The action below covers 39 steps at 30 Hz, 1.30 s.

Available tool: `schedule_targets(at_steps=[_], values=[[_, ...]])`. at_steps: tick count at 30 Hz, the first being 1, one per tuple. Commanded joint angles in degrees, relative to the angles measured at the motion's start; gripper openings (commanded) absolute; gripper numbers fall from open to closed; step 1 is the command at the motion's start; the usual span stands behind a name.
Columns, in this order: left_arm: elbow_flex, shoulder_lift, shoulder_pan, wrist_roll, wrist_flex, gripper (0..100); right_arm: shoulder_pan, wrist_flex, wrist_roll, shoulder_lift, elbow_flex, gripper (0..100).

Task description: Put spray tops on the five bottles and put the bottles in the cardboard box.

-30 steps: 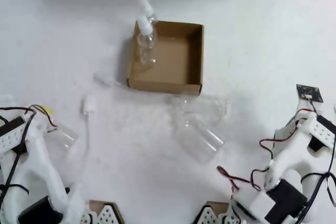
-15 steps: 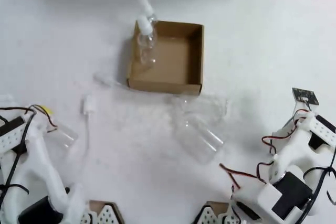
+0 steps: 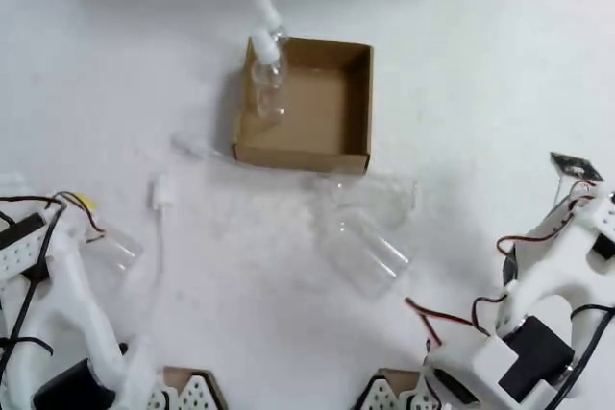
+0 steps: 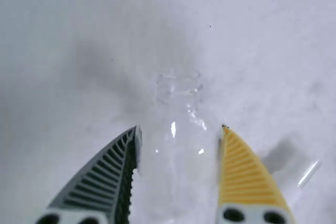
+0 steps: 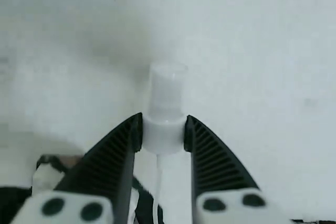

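Clear plastic makes this step delicate. The left gripper has its jaws closed on the body of an open bottle at the near left part of the table, with the neck pointing away. The right gripper pinches a spray top by its collar, jaws narrow.

The thin tube could miss the small neck or bend if the arms meet off axis. The smooth bottle may also turn in the grip under pressure.

Two capped bottles stand in the cardboard box. A bare bottle and a second one lie just before it, and two loose tops lie apart. The table is white; behind it is what seems to be grey upholstery.
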Motion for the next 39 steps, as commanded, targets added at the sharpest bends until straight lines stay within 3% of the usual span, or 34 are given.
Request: schedule_targets(at_steps=[1, 5, 11, 19, 30, 33, 37, 39], values=[[-2.37, -0.13, 3.47, -0.35, -1.49, 2, 1.54, 8.92, 6.86, -3.38, -4.04, 1.6], [-4.13, -0.13, 7.16, -0.35, -1.41, 2, 4.97, 11.3, 7.82, -10.33, -3.16, 1.6], [-6.07, -2.51, 12.53, -0.35, 0.35, 2, 6.2, 8.75, 12.57, -23.16, 10.11, 1.6], [-5.8, -19.21, 25.45, -0.35, 7.47, 2, 5.14, 2.95, 8.09, -34.59, 14.68, 1.5], [-5.27, -38.73, 53.76, -0.44, 8.0, 2, -15.96, -5.41, -8.79, -39.16, 17.05, 1.8], [-2.37, -43.12, 57.71, -1.76, 7.82, 2, -20.09, -7.6, -14.15, -41.19, 18.11, 1.8], [3.25, -49.1, 59.21, -12.13, 6.42, 2, -24.22, -11.38, -18.99, -45.23, 19.43, 1.6], [6.86, -52.0, 58.86, -13.63, 3.69, 2, -26.42, -13.41, -20.57, -47.78, 20.31, 1.7]])
